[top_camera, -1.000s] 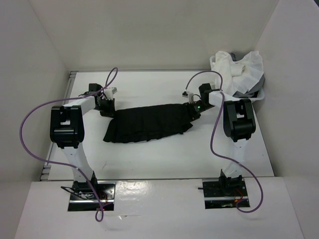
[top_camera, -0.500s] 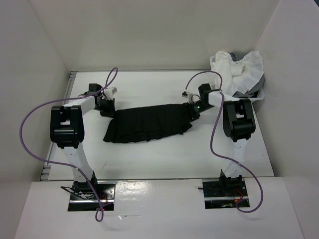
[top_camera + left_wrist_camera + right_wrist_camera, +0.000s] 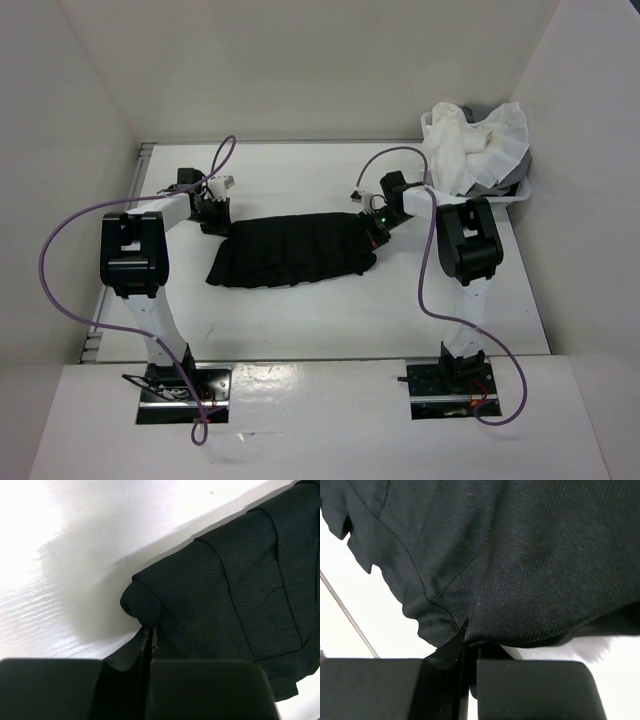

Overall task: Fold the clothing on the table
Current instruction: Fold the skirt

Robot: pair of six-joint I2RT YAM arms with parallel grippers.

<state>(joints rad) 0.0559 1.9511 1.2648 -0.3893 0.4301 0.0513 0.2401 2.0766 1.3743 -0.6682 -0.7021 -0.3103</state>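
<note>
Black skirt lies stretched across the middle of the table, between the two arms. Left gripper is clenched on a fold at its left end. Right gripper is clenched on its right end, pinching the fabric.

Left hand and right hand both clamped on skirt ends, arms stretched forward, wrists low

Built of white links and bulky black joint housings, left arm and right arm alike. Trails looping purple cables. Shows a green light at the right wrist and a matte black blocky left gripper.
</note>
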